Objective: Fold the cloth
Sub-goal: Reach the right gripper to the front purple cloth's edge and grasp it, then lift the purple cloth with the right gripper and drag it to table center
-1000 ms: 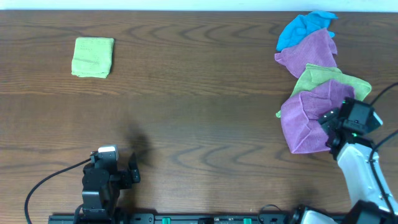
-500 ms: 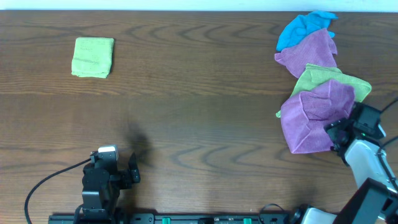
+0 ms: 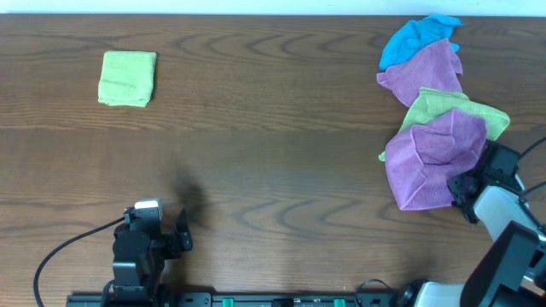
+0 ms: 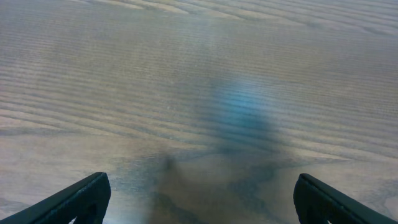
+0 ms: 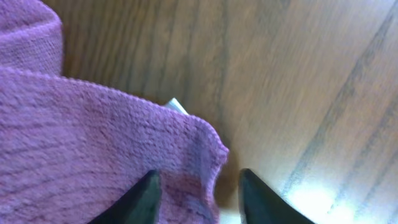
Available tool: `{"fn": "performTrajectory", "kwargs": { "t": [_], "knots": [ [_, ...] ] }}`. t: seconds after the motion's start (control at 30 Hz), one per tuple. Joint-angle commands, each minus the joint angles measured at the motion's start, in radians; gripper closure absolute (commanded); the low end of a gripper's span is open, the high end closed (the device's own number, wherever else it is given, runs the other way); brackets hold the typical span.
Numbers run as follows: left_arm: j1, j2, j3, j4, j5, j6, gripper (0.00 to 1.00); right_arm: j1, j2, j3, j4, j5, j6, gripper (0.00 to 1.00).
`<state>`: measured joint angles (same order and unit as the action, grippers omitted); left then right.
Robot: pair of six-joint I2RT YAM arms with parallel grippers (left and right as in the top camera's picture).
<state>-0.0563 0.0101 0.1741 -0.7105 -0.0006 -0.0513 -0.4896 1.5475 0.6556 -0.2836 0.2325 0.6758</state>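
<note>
Right gripper [image 5: 199, 176] sits low, fingers apart around the purple cloth [image 5: 93, 143] edge; left gripper [image 4: 202, 182] hangs back, fingers apart

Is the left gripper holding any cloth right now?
No, the left gripper is wide open above the bare table, with nothing between its tips in the left wrist view.

No text, brand, number or sign can be read anywhere. At the near right, a small white tag [image 5: 176, 106] peeks from under the edge of the purple cloth [image 5: 93, 149], but nothing on it is legible.
</note>
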Motion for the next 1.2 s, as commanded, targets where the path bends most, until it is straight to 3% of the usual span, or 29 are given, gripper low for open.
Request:
{"fn": "performTrajectory", "kwargs": {
  "t": [0.0,0.03,0.1,0.3,0.4,0.57,0.83,1.17],
  "knots": [
    [-0.003,-0.006,-0.011,-0.015,-0.010,0.011,0.05,-0.009,0.003,0.015,0.013,0.003,-0.004,0.78],
    [-0.003,-0.006,-0.011,-0.015,-0.010,0.011,0.05,-0.008,0.003,0.015,0.018,0.003,-0.004,0.88],
    [-0.003,-0.006,-0.011,-0.014,-0.010,0.011,0.05,-0.010,0.003,0.015,0.027,0.003,-0.004,0.99],
    [-0.003,-0.006,-0.011,-0.015,-0.010,0.011,0.05,-0.009,0.001,0.017,0.034,-0.028,-0.004,0.99],
    [-0.003,-0.006,-0.011,-0.015,-0.010,0.011,0.05,-0.008,-0.017,0.031,0.034,-0.175,-0.022,0.99],
    [-0.003,-0.006,-0.011,-0.014,-0.010,0.011,0.05,0.022,-0.138,0.093,-0.002,-0.515,-0.190,0.99],
    [-0.003,-0.006,-0.011,-0.014,-0.010,0.011,0.05,0.183,-0.418,0.218,-0.188,-0.653,-0.333,0.99],
    [-0.003,-0.006,-0.011,-0.014,-0.010,0.011,0.05,0.423,-0.686,0.272,-0.292,-0.952,-0.340,0.99]
  ]
}}
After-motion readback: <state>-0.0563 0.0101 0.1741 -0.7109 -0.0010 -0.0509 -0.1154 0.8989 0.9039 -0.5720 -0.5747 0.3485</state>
